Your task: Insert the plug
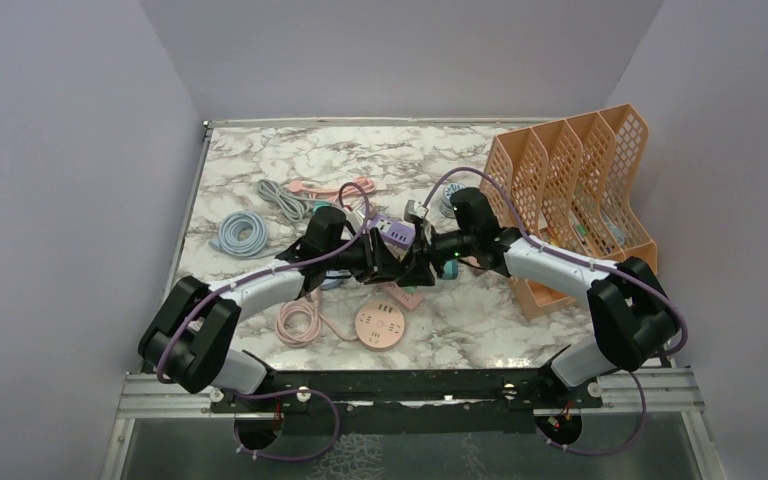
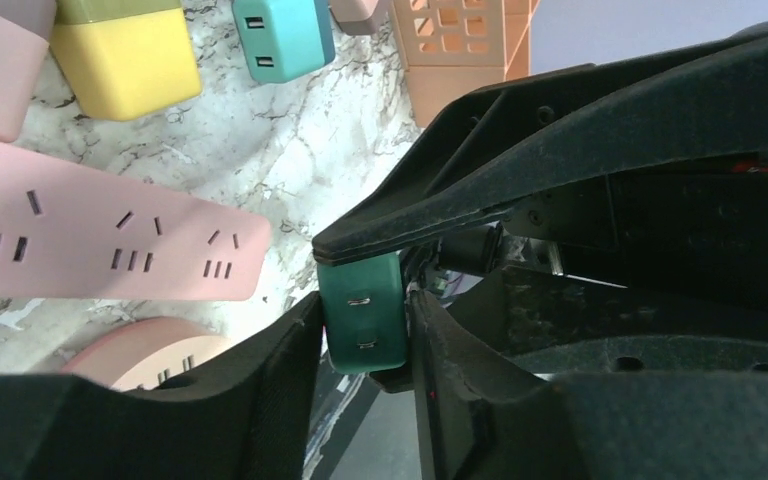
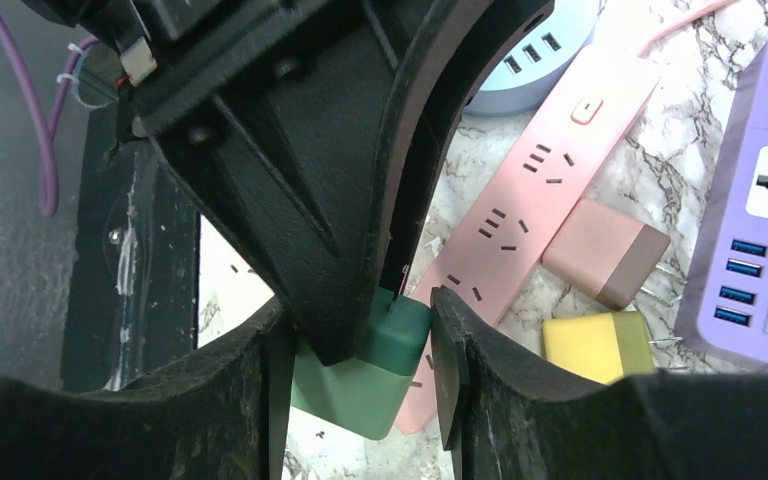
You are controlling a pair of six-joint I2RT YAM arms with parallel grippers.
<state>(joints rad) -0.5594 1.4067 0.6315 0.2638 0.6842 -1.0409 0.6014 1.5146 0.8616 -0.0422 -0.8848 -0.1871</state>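
Left tool (image 2: pixel 365 305): narrow, my fingers (image 2: pixel 305 330) pressed against two opposite sides of the green plug (image 2: pixel 362 320).
Right tool (image 3: pixel 360 330): narrow, clamped on the same green plug from the other end.
Green plug: held between my two tools, above the desk (image 1: pixel 260 150).
Pink power strip (image 3: pixel 530 190): flat on the desk below the plug, sockets up.
Neighbours: yellow adapter (image 3: pixel 595 345) and purple socket block (image 3: pixel 760 200) beside the strip.

Softly, evenly lit from above, with faint shadows, white glare on the marble table (image 3: pixel 690 120), and blurry dark foregrounds in wrist views.
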